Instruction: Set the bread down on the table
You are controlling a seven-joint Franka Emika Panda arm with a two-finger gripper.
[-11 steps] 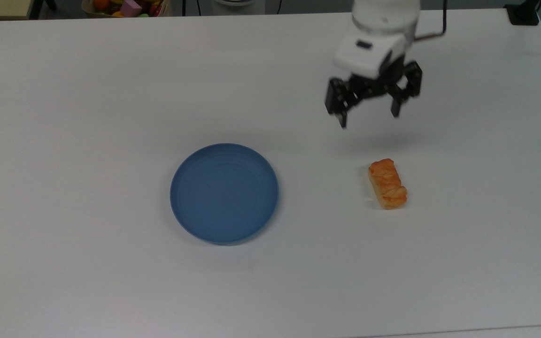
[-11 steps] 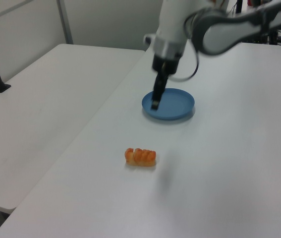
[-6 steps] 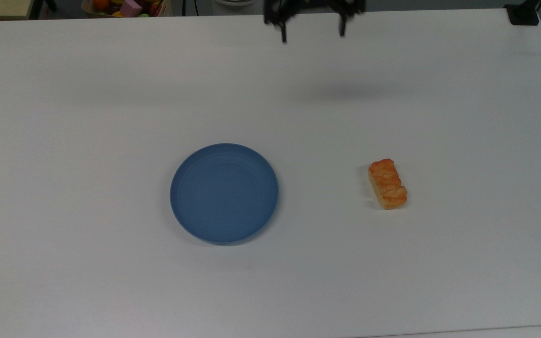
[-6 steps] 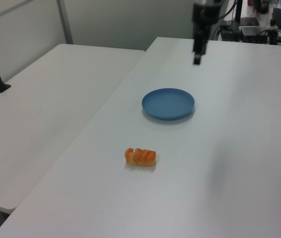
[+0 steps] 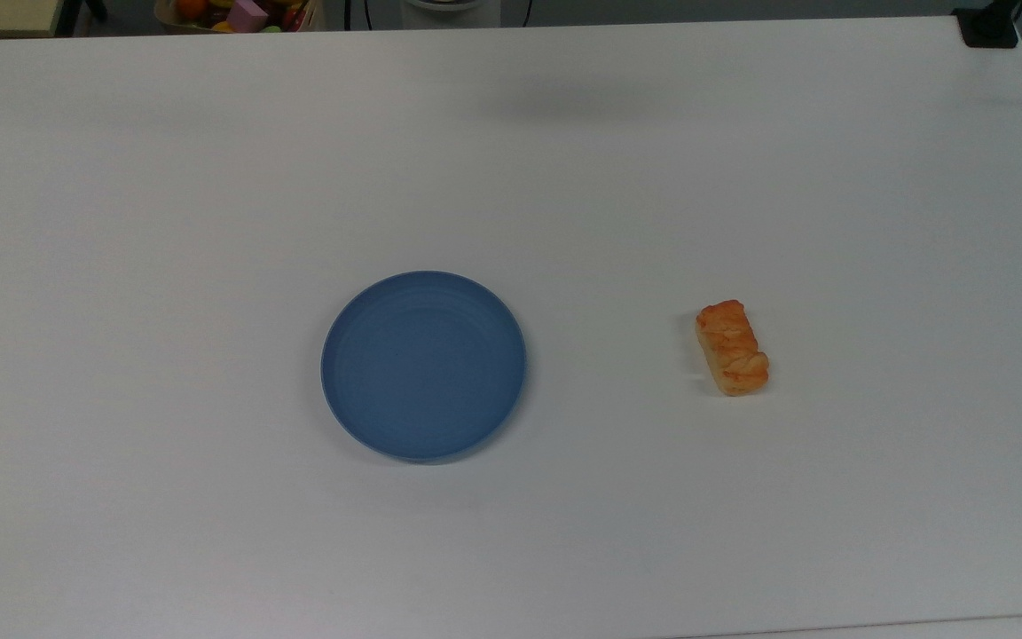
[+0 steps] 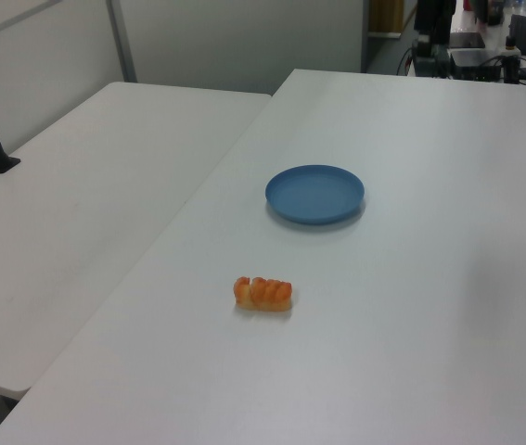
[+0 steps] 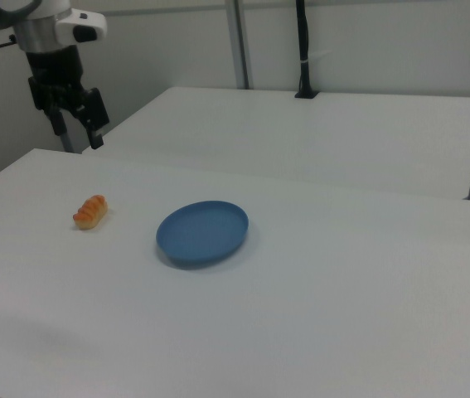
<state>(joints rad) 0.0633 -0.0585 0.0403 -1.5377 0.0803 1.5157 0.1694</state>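
I've pulled my gripper [image 7: 73, 124] up and away, fingers seemingly spread and empty; the bread [image 7: 90, 211] lies below me on the table [image 7: 367, 315].

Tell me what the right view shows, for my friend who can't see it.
A small golden-orange braided bread lies on a big white table, apart from an empty round blue plate. A robot's open black gripper hangs above.
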